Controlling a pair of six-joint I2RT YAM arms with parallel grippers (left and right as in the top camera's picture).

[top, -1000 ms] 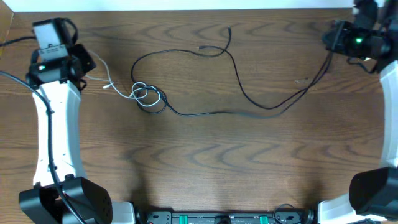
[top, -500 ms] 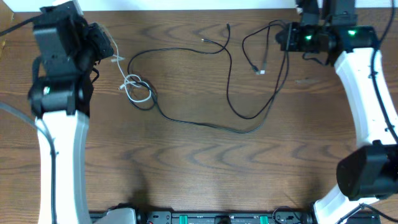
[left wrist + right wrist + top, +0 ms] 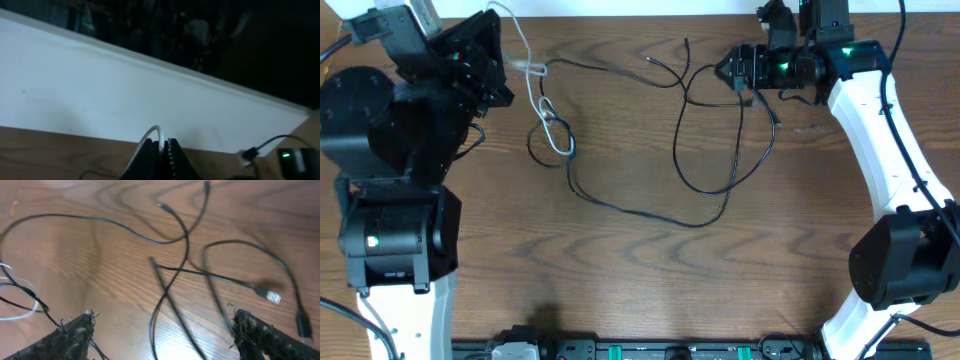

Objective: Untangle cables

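My left gripper is shut on the white cable, which arches out over its tips. In the overhead view the left gripper is raised at the back left. From there the white cable hangs down into a small knot with a black cable. My right gripper stands open at the back right over looping black cables. In the right wrist view black cables run blurred between its wide-apart fingers, and a plug lies beside them.
The white back edge of the wooden table runs just behind both grippers. The two arm bases and a rack line the front edge. The white arm links stand along both sides.
The left gripper rose and moved back, lifting the white cable and stretching the knot. The right gripper opened, let go of the black cable and shifted left.
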